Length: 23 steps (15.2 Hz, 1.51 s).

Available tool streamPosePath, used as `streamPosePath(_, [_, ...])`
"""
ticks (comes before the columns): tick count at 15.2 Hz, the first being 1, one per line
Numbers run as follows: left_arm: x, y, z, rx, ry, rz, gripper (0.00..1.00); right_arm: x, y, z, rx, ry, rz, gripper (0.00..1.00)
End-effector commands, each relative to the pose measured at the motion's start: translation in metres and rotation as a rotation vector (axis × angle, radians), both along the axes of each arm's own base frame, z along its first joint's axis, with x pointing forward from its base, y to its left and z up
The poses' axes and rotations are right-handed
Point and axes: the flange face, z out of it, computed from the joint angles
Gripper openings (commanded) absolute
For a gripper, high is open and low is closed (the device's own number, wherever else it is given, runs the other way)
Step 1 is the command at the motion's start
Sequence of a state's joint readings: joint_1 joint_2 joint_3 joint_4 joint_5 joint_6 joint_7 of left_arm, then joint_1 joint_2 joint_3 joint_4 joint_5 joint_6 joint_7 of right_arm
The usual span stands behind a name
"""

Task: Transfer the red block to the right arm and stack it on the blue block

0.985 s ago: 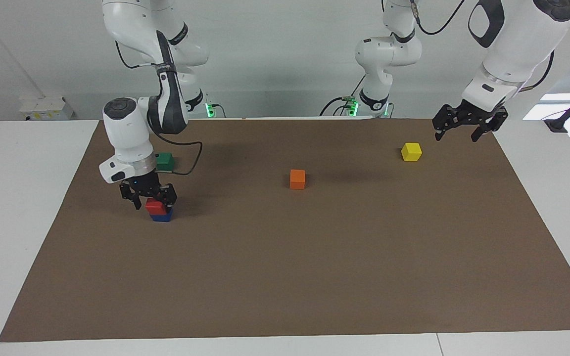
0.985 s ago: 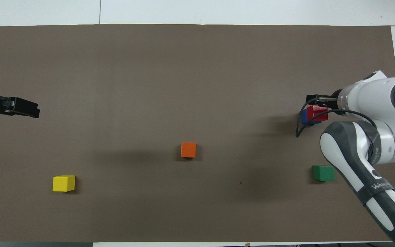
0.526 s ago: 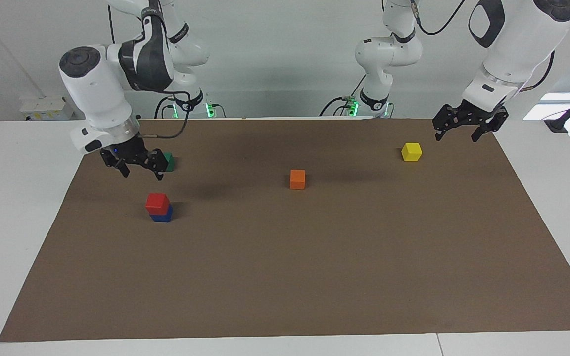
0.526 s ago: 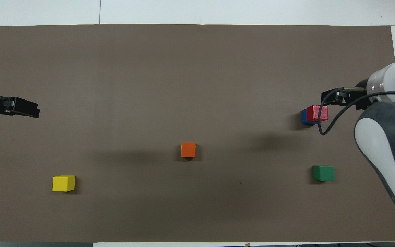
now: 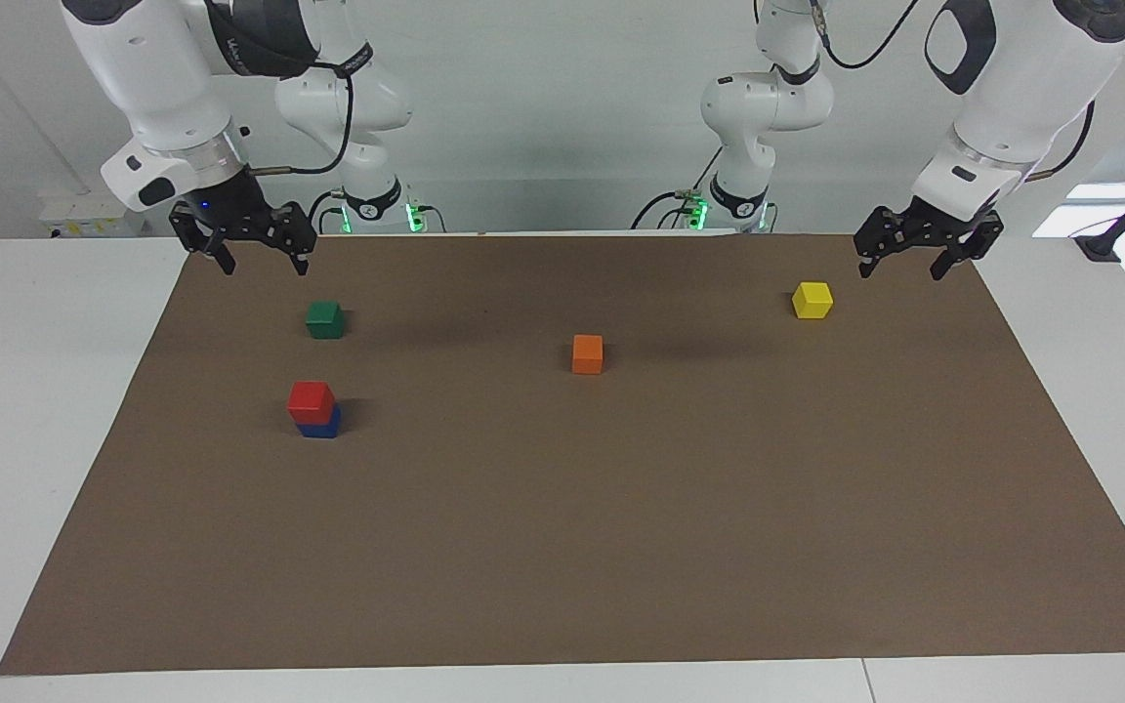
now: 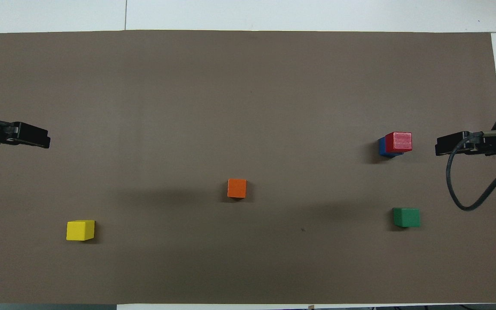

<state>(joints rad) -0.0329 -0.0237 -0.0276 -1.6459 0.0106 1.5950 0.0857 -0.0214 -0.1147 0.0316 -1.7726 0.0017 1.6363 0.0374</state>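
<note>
Facing view: red block [image 5: 311,398] sits on blue block [image 5: 319,427], stack looks done. Right claw [image 5: 242,237] wide, empty, over counter edge near green cube [image 5: 324,319]; left claw [image 5: 922,246] wide, waiting. Next: nothing but parking, imo.

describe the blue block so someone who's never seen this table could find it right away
On the brown mat, go toward the right arm's end, where two cubes form the only stack. The blue block is the bottom one, under the red block. The green cube nearby sits alone, nearer the robots.
</note>
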Motion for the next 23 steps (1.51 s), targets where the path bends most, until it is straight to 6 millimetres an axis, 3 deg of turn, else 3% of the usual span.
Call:
streamPosePath(1, [-0.010, 0.003, 0.001, 0.019, 0.006, -0.008, 1.00, 0.009, -0.007, -0.002, 0.008, 0.024, 0.019, 1.00])
streamPosePath(6, [-0.010, 0.003, 0.001, 0.019, 0.006, -0.008, 1.00, 0.019, -0.014, 0.009, 0.008, 0.040, 0.010, 1.00])
streamPosePath(23, [-0.010, 0.003, 0.001, 0.019, 0.006, -0.008, 1.00, 0.018, -0.022, 0.008, 0.007, 0.040, 0.001, 1.00])
